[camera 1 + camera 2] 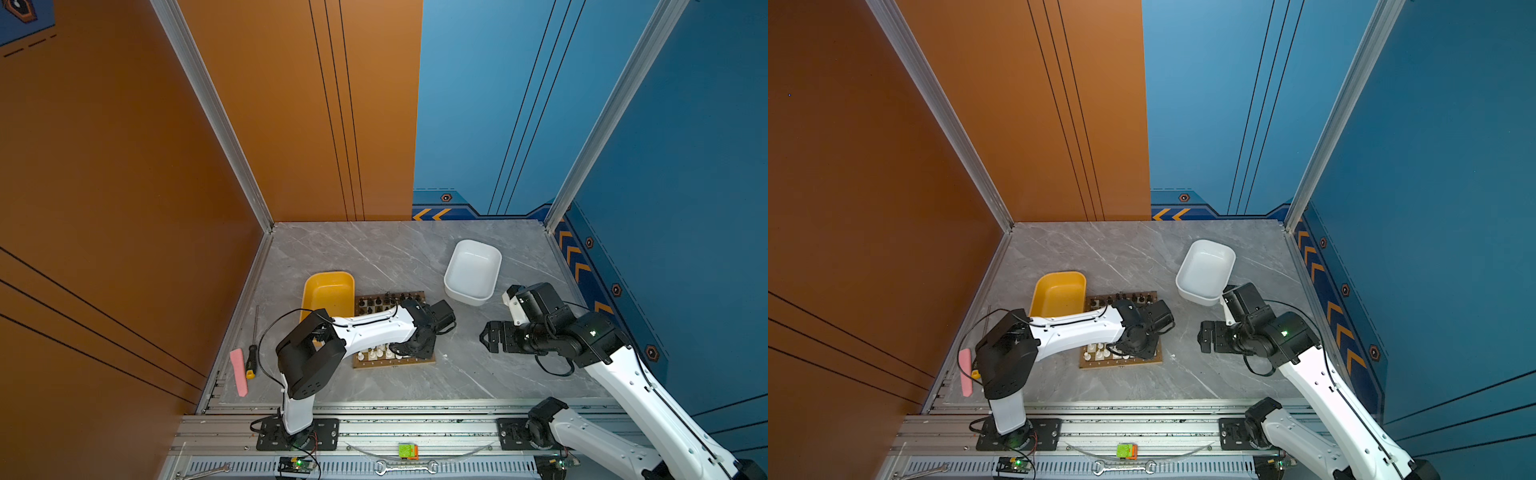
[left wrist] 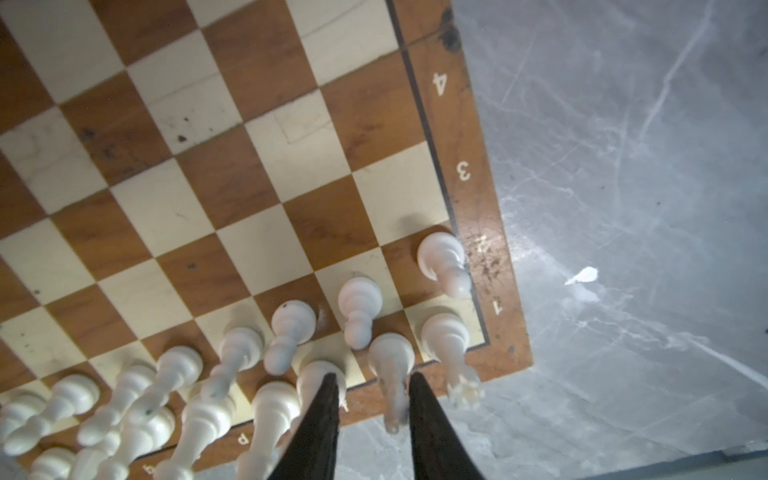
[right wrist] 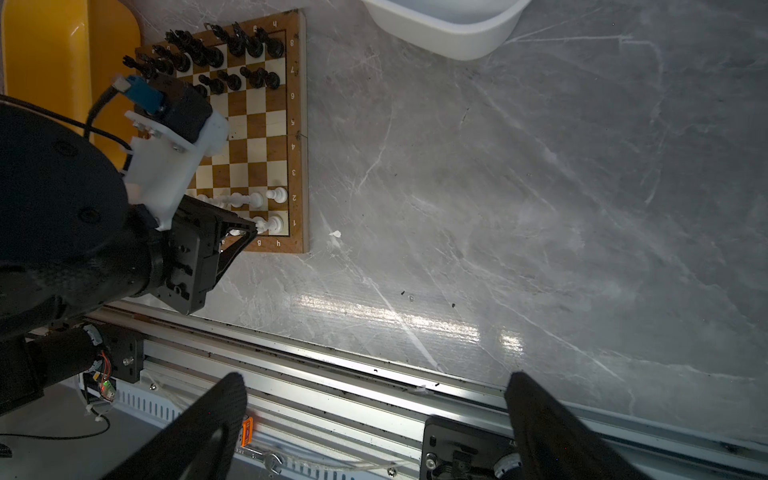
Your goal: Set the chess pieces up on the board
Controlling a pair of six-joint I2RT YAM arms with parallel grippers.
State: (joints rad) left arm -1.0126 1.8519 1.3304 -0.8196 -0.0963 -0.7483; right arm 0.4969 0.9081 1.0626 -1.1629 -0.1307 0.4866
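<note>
The white pieces (image 2: 293, 320) stand in the two rows at the near edge of the board (image 2: 249, 174), by the rim numbers 1 and 2. The black pieces (image 3: 216, 54) stand in the two rows at the far edge, by 7 and 8. One white piece (image 2: 390, 361), next to the rook (image 2: 446, 336) in the corner, stands between the fingers (image 2: 432, 415) of the left gripper (image 2: 371, 376). The fingers are a little apart. On one side a clear gap shows; on the other side the finger is just beside the piece, and I cannot tell if it touches. This piece is blurred in the left wrist view, so its kind is not clear; in the right wrist view the gripper's tip covers part of it. The white pieces nearest to the left wrist camera are out of focus, and some are cut off by the picture's edge.

In both top views the left arm (image 1: 374, 328) lies across the board and hides its middle and part of the rows.

The board lies flat on the grey counter (image 1: 374, 257). A yellow tub (image 1: 330, 275) is just beside its far left corner. A white tub (image 1: 467, 298) stands apart, far and to the right. A small white chip (image 3: 336, 234) lies on the counter near the rook's corner. The right gripper (image 3: 374, 376) hangs over the counter right of the board, fingers wide apart; its wrist view shows only their tips.
</note>
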